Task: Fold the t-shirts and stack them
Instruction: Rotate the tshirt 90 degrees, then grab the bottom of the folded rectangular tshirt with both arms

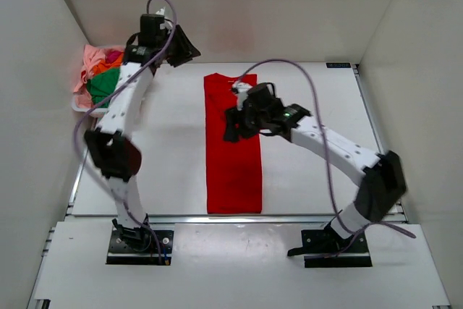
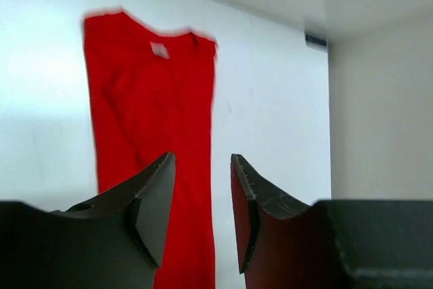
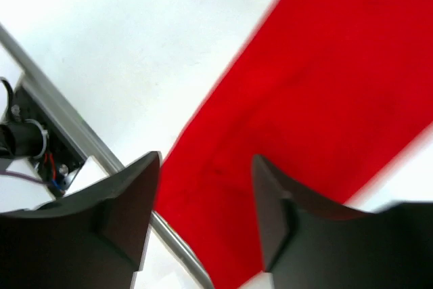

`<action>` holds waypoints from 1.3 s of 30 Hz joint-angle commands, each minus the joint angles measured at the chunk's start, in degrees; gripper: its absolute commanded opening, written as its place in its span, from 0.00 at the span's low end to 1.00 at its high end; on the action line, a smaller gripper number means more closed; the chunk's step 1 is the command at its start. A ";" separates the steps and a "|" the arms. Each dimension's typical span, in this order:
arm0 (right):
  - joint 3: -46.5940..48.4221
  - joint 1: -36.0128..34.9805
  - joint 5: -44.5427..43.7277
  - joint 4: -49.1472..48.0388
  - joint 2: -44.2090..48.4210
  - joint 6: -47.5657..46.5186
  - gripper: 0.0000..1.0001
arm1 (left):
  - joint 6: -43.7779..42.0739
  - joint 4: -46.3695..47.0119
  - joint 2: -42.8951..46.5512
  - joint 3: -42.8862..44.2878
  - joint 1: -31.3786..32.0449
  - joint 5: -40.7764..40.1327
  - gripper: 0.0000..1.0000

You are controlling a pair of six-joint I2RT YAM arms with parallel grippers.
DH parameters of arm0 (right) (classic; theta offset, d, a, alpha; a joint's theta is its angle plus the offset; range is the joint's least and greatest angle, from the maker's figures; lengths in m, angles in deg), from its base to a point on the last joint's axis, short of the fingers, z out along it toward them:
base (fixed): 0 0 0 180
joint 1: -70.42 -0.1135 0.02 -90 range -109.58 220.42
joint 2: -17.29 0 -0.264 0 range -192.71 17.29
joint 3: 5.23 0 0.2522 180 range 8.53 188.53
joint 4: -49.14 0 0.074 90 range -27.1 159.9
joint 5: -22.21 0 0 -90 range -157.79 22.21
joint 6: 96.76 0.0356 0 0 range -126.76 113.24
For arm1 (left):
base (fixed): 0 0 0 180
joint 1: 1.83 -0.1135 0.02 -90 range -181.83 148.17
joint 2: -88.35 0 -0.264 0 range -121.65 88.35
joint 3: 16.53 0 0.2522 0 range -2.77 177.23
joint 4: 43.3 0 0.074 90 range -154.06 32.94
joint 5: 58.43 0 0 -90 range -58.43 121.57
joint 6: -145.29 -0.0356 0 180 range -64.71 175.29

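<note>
A bright red t-shirt (image 1: pixel 232 146) lies flat on the white table as a long narrow strip, collar at the far end. It also shows in the left wrist view (image 2: pixel 152 99) and in the right wrist view (image 3: pixel 318 120). My left gripper (image 1: pixel 189 50) is open and empty, raised at the back left, away from the shirt; its jaws stand apart in the left wrist view (image 2: pixel 201 201). My right gripper (image 1: pixel 233 124) is open and empty, hovering over the shirt's upper middle; in the right wrist view (image 3: pixel 206 201) red cloth shows between the jaws.
A white basket (image 1: pixel 83 99) at the far left holds green (image 1: pixel 105 86), orange and pink shirts (image 1: pixel 90 59). White walls enclose the table on three sides. A metal rail (image 1: pixel 231 216) runs along the table's near edge, with the arm bases in front of it.
</note>
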 commanded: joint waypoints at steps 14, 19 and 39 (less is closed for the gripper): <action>-37.17 -9.03 -9.37 8.80 27.11 24.14 0.32 | 6.33 -3.68 65.02 -92.69 15.55 3.74 0.50; -42.37 -11.51 -10.25 3.97 26.85 26.88 0.32 | 10.63 1.41 71.51 -101.57 16.44 6.63 0.52; -38.15 -12.91 -13.41 -0.79 19.29 28.20 0.40 | 17.41 17.32 60.47 -101.93 28.13 2.59 0.54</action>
